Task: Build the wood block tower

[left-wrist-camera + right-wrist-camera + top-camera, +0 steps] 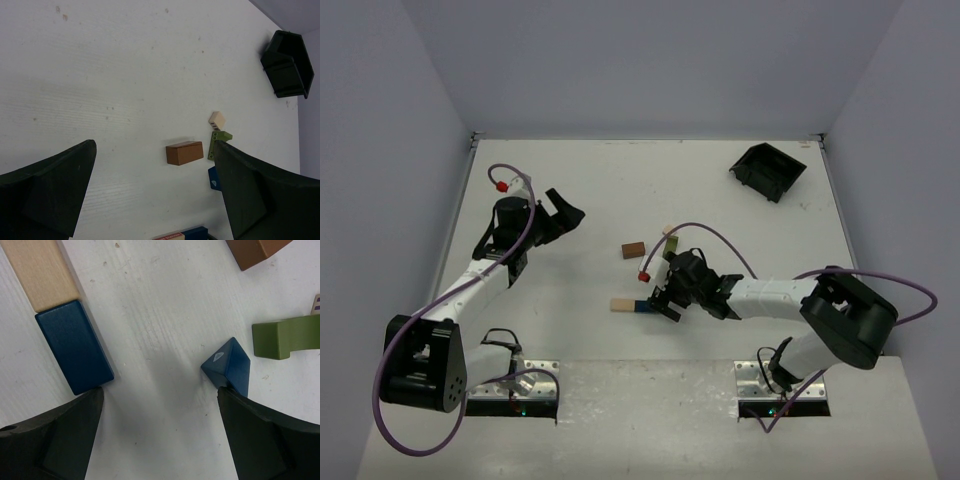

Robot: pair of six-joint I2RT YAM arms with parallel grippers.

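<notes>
The wood blocks lie loose on the white table [570, 170], none stacked. My right gripper [160, 400] hangs open low over the table, nothing between its fingers. A flat dark blue block [74, 347] lies at its left fingertip, end to end with a pale tan block [42, 275]. A dark blue triangular block [227, 365] touches the right fingertip. Beyond lie an olive green block [287, 337] and a reddish brown block [255, 250]. My left gripper [152, 147] is open, raised at the table's left [565, 212], looking toward the brown block [184, 152] and a small tan cube [218, 120].
A black plastic bin [768, 170] sits at the far right corner of the table. Grey walls close in the back and both sides. The right arm [770, 297] stretches low across the near middle.
</notes>
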